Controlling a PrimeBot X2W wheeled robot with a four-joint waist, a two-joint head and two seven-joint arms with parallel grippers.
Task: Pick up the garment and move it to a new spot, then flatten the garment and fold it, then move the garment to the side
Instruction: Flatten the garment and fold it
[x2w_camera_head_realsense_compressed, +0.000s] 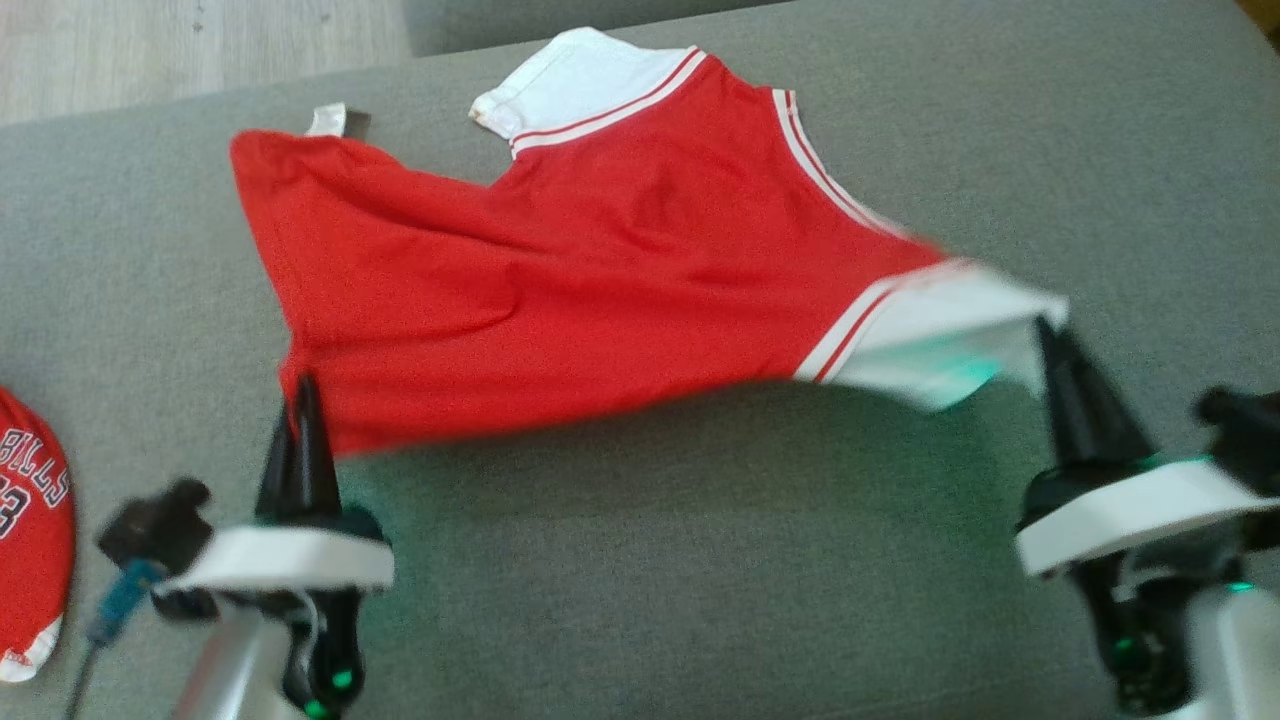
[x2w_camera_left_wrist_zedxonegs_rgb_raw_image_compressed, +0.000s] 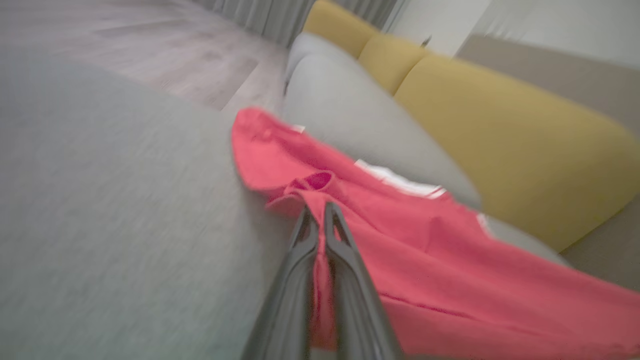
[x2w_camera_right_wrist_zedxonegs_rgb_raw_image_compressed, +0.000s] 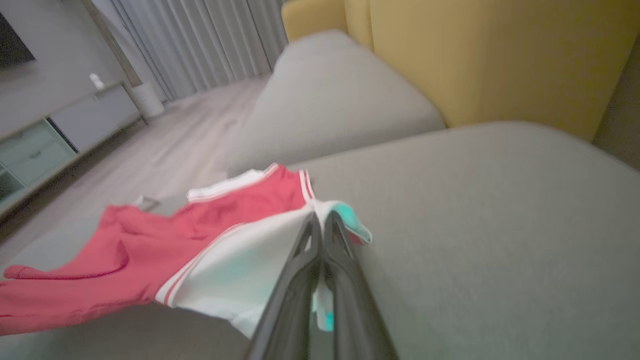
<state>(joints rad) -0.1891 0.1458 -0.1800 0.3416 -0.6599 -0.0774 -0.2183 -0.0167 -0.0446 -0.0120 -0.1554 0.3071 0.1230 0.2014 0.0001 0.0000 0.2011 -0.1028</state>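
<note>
The garment (x2w_camera_head_realsense_compressed: 600, 270) is a red jersey with white, red-striped trim, stretched across the grey cushion. Its near edge hangs lifted between my two grippers. My left gripper (x2w_camera_head_realsense_compressed: 303, 395) is shut on the red corner at the lower left; the left wrist view shows red cloth (x2w_camera_left_wrist_zedxonegs_rgb_raw_image_compressed: 450, 280) pinched between the fingers (x2w_camera_left_wrist_zedxonegs_rgb_raw_image_compressed: 292, 280). My right gripper (x2w_camera_head_realsense_compressed: 1050, 335) is shut on the white band at the right corner. In the right wrist view that white cloth (x2w_camera_right_wrist_zedxonegs_rgb_raw_image_compressed: 240, 265) is clamped in my right gripper (x2w_camera_right_wrist_zedxonegs_rgb_raw_image_compressed: 320, 222).
A second red jersey with lettering (x2w_camera_head_realsense_compressed: 30, 520) lies at the left edge of the grey cushion (x2w_camera_head_realsense_compressed: 700, 580). Wooden floor (x2w_camera_head_realsense_compressed: 180, 45) lies beyond the far edge. Yellow sofa backs (x2w_camera_left_wrist_zedxonegs_rgb_raw_image_compressed: 500, 135) stand to the right of the cushions.
</note>
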